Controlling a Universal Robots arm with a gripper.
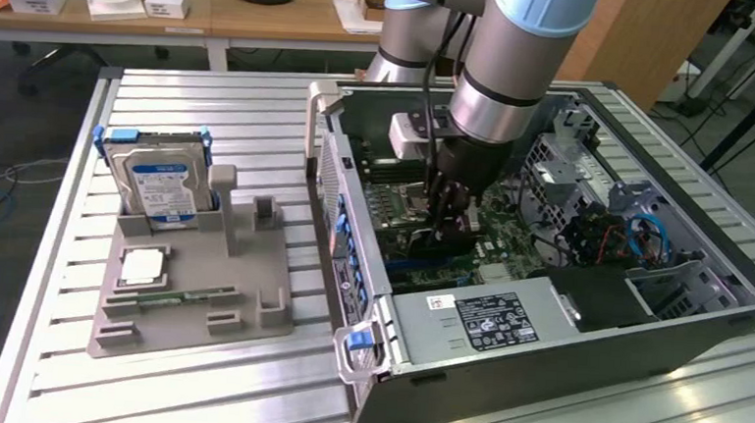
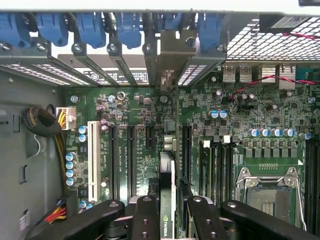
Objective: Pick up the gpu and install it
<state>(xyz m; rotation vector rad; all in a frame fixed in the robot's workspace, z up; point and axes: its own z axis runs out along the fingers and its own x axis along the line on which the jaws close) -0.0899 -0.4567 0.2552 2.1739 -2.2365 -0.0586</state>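
Observation:
My gripper (image 1: pixel 447 219) reaches down into the open computer case (image 1: pixel 686 319), over the motherboard. It is shut on the gpu (image 1: pixel 438 243), which looks like a dark card held on edge. In the wrist view the gpu (image 2: pixel 167 172) runs edge-on between the two black fingers (image 2: pixel 145 215), green board on one side and black face on the other. Its silver end bracket (image 2: pixel 170 52) stands at the rear slot openings, among the blue latches (image 2: pixel 90 27). The card hangs over the long black expansion slots (image 2: pixel 131 150). I cannot tell whether its lower edge touches a slot.
A grey holder (image 1: pixel 233 316) lies on the slatted table at the exterior view's left. It carries a silver hard drive (image 1: pixel 163 187), a processor chip (image 1: pixel 145 266) and a green memory stick (image 1: pixel 169 298). Inside the case are the power supply (image 1: pixel 489 322), cables (image 1: pixel 612 236) and the processor socket (image 2: pixel 267 192).

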